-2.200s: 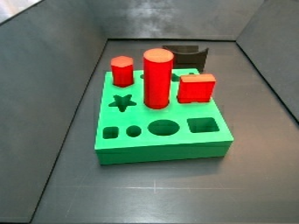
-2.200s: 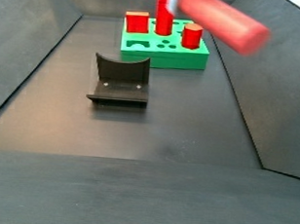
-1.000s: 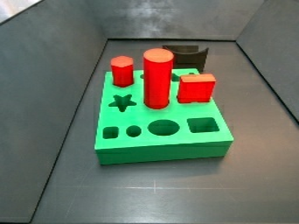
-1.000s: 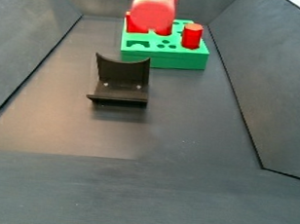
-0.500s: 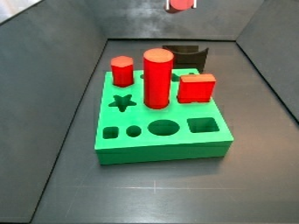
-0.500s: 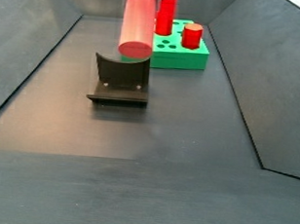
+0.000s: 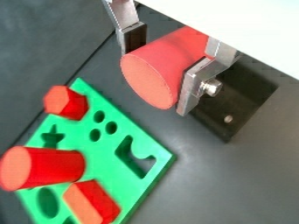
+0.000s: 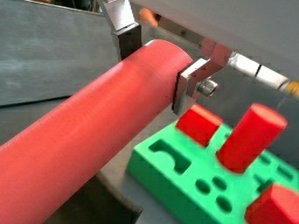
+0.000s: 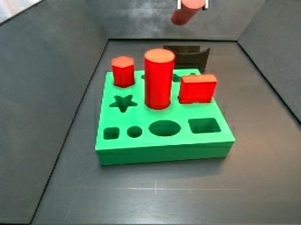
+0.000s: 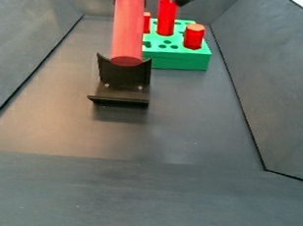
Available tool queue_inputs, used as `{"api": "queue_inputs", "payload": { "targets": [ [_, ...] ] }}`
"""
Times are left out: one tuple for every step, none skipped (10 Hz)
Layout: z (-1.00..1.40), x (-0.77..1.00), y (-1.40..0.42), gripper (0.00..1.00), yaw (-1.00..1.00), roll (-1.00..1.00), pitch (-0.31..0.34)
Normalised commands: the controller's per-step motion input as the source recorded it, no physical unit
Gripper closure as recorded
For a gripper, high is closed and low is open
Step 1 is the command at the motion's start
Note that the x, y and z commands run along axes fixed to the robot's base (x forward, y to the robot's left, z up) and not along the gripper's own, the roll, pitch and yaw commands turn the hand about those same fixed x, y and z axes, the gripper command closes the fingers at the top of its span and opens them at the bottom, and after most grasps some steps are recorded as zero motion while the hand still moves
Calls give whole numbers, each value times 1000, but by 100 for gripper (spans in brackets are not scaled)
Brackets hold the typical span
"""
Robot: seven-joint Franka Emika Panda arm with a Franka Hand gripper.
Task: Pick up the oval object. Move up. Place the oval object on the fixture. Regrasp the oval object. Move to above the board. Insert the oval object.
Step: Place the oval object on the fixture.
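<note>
A: What is changing against half a second back?

B: The long smooth red oval object is hanging steeper and closer to the small black notched fixture; its lower flat end is now sitting right over the fixture's upright part in that side view, where before it was slanting higher. In a side view from behind the board, only a short red stub is showing at the top edge, a little lower than before.

A: And the two-finger gripper?

B: The gripper is holding high above the floor near the fixture, its flat silver fingers pressing on either side of the oval object, so the jaws are clamped on it. In both wrist views the peg is filling the space between the plates; the side views are barely showing the gripper at all.

A: Anything else around?

B: The thick bright green board is lying beyond the fixture, carrying a thick round red cylinder, a short red hexagonal peg and a red square block. I cannot tell whether the peg is touching the fixture.
</note>
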Motion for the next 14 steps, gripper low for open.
{"api": "queue_inputs", "payload": {
  "targets": [
    [-14, 62, 41, 100, -118, -1000, 169],
    [-13, 58, 40, 100, -138, -1000, 169],
    [-18, 71, 41, 100, -189, -1000, 173],
    [-20, 82, 40, 100, -207, -936, 165],
    [-21, 92, 50, 100, -213, -697, 126],
    [-23, 90, 50, 100, -212, -460, 78],
    [-15, 85, 39, 100, -202, -308, 42],
    [-5, 72, 31, 100, -185, -216, 10],
    [-1000, 83, 24, 100, -184, -214, -56],
    [-1000, 91, 25, 100, -151, -199, -82],
    [-1000, 101, 29, 100, -127, -180, -91],
    [-1000, 110, 33, 100, -78, -136, -101],
    [-1000, 114, 37, 100, -44, -106, -105],
    [-1000, 120, 35, 100, -10, -79, -104]
  ]
}}
